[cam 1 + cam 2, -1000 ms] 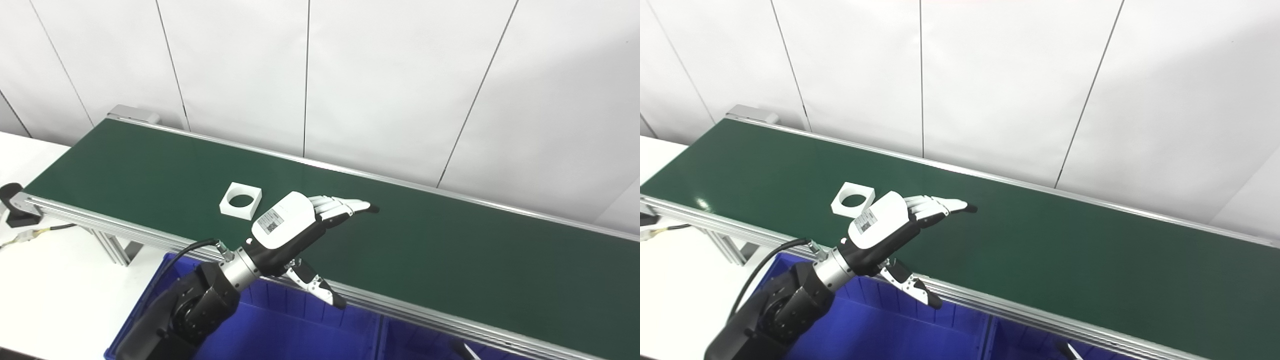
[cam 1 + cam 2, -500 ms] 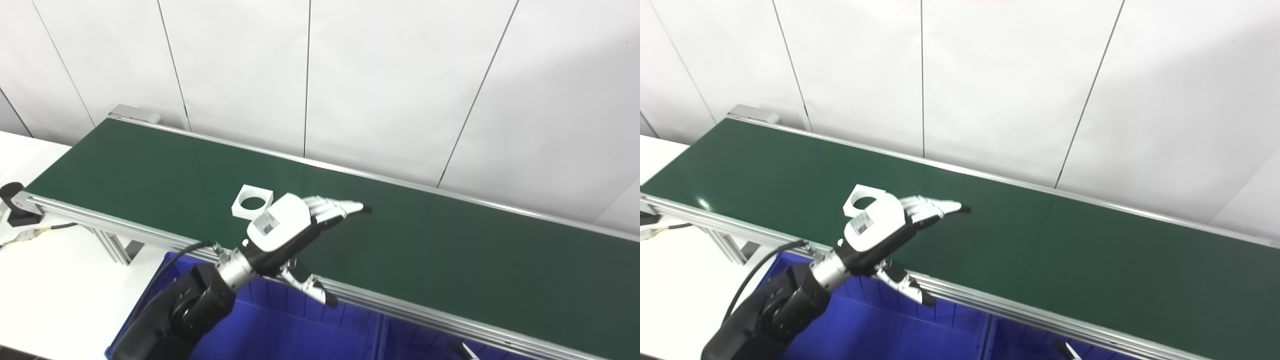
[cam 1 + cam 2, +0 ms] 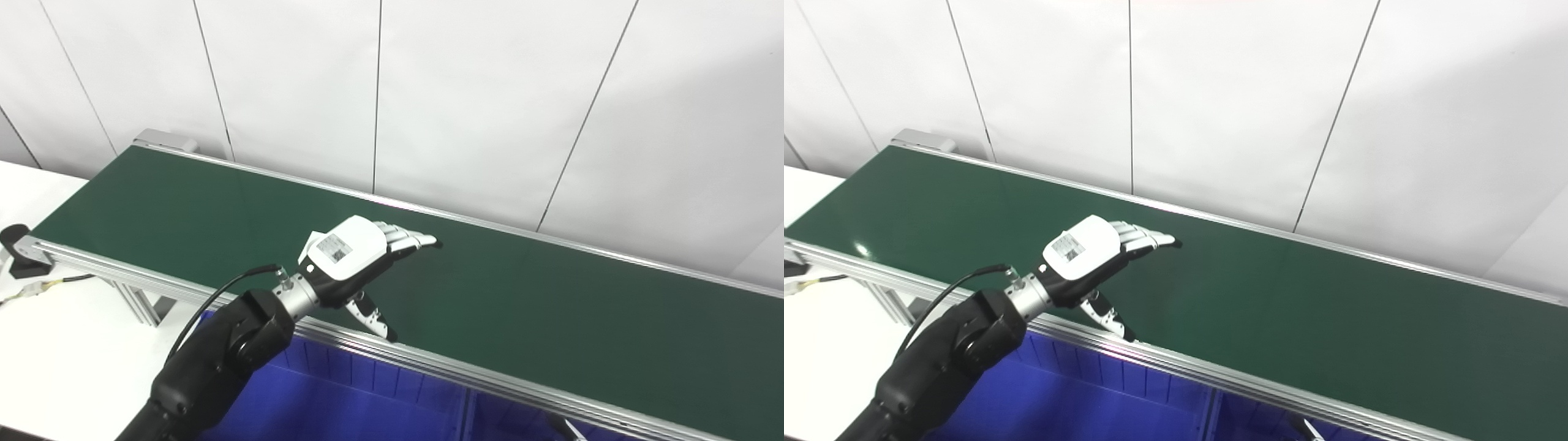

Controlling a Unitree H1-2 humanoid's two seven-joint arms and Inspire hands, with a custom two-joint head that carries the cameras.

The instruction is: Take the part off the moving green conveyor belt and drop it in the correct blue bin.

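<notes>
White on green, so easy contrast, but seeing only one corner of the part [image 3: 305, 242] poking out behind the back of the left hand [image 3: 350, 257]; placing the rest of it on the conveyor belt [image 3: 184, 202], under or just beyond the palm. Reading that hand as spread and holding nothing: fingers [image 3: 407, 237] reaching out flat over the belt, thumb [image 3: 370, 315] hanging down well apart from them near the front rail. Judging the pick as not yet made. Worrying about timing first: closing late on a moving belt and raking the part along instead of clamping it, or tipping the thin frame onto an edge. Also risking a thumb snag on the rail. Watching blind too, with the hand itself hiding the target. Flagging a loose pinch dropping short of the blue bin [image 3: 343, 398]. Noting a sliver at the bottom edge, possibly the right hand [image 3: 566, 429]; unable to tell its state.
</notes>
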